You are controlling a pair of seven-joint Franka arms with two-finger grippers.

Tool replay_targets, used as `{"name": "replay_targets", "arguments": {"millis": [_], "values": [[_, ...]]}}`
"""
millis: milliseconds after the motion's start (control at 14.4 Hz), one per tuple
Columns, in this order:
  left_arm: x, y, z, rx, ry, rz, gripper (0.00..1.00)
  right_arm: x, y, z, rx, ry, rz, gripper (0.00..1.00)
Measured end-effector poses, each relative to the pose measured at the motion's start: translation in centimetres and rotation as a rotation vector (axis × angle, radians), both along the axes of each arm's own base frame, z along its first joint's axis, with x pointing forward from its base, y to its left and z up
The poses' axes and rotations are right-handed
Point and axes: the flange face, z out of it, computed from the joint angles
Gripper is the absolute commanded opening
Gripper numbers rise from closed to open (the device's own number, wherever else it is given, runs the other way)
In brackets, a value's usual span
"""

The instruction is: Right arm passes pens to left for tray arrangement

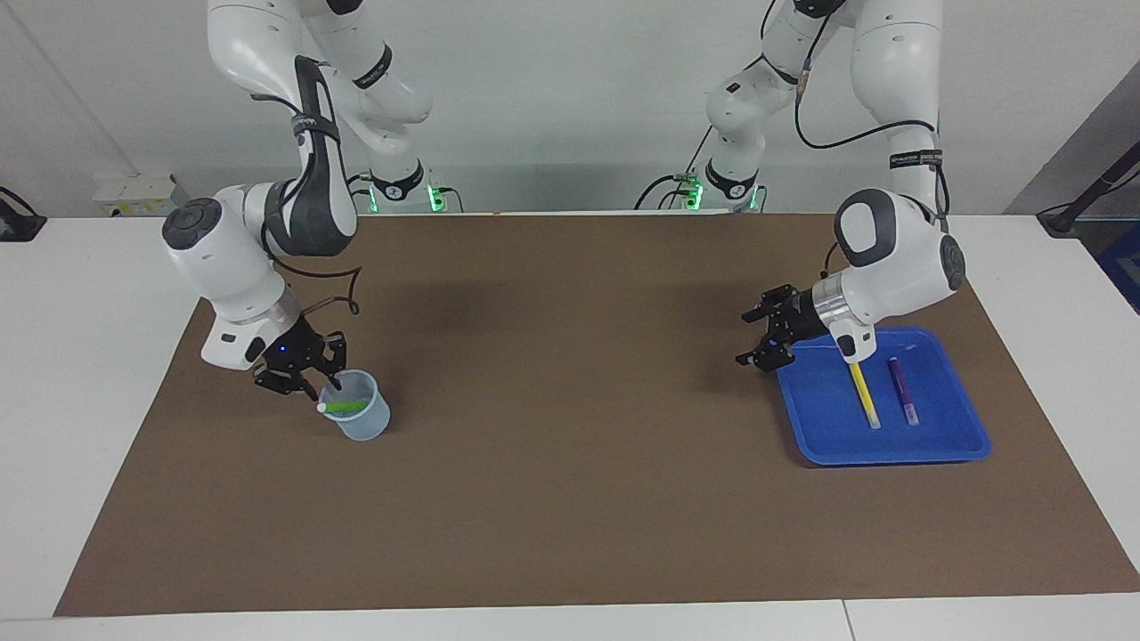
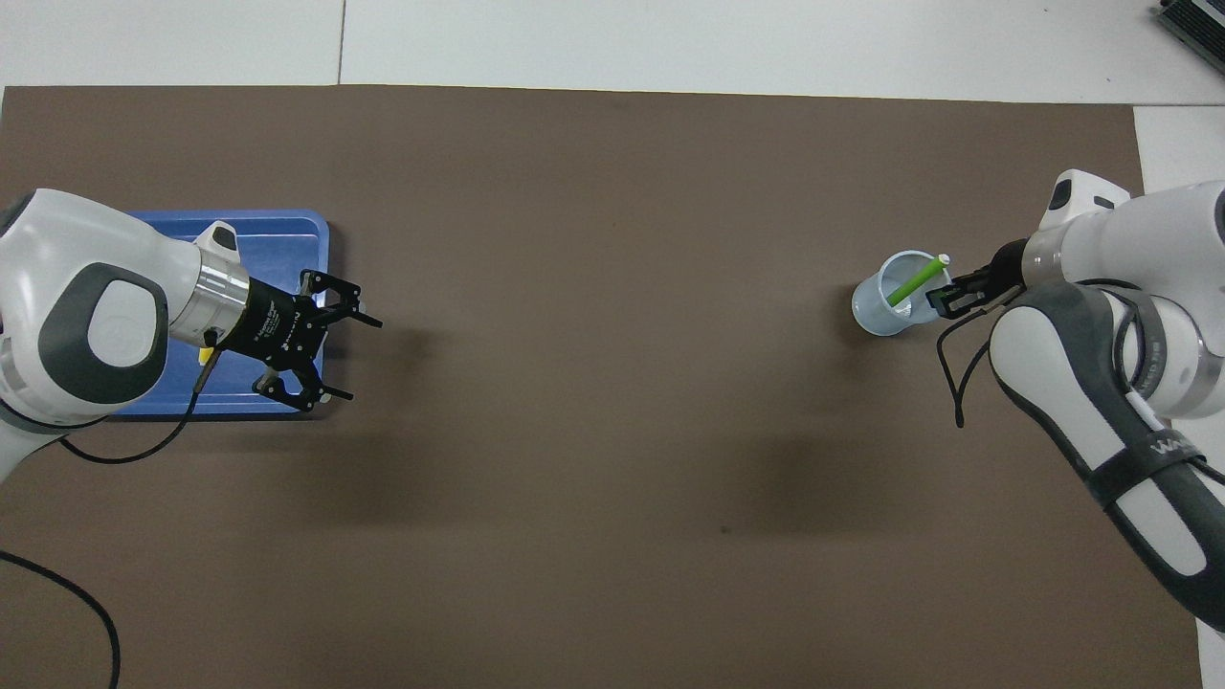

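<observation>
The room is evenly and brightly lit from above, with no harsh glare. On the brown mat (image 1: 570,427) soft, blurred shadows lie under each arm, a darker patch beside the left pincer (image 1: 764,336) and a fainter one near the mat's edge nearest the robots. The white surface (image 1: 71,374) shows a mild sheen, not blown out. Both views are sharp across the frame; the straight mat edges bend only slightly toward the corners.

Left tool (image 1: 757,336) spread wide; right tool (image 1: 307,369) low, arm bent.
</observation>
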Motion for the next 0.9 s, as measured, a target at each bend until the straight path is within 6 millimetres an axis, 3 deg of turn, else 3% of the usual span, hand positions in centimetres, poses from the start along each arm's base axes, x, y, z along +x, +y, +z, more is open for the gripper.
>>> {"name": "replay_targets", "arguments": {"millis": [208,416,485,693,901], "values": [[0.0,0.0,0.0,0.0,0.0,0.0,0.96,0.1,0.2,0.2,0.0,-0.006,0.004,0.52],[0.0,0.0,0.0,0.0,0.0,0.0,0.96,0.5,1.1,0.9,0.0,-0.024,0.016,0.52],[0.0,0.0,0.0,0.0,0.0,0.0,0.96,0.6,1.4,1.0,0.0,-0.03,0.018,0.53],[0.0,0.0,0.0,0.0,0.0,0.0,0.96,1.0,1.5,1.3,0.0,-0.049,0.016,0.7],[0.0,0.0,0.0,0.0,0.0,0.0,0.96,1.4,1.3,0.6,0.003,-0.064,0.011,0.68]]}}
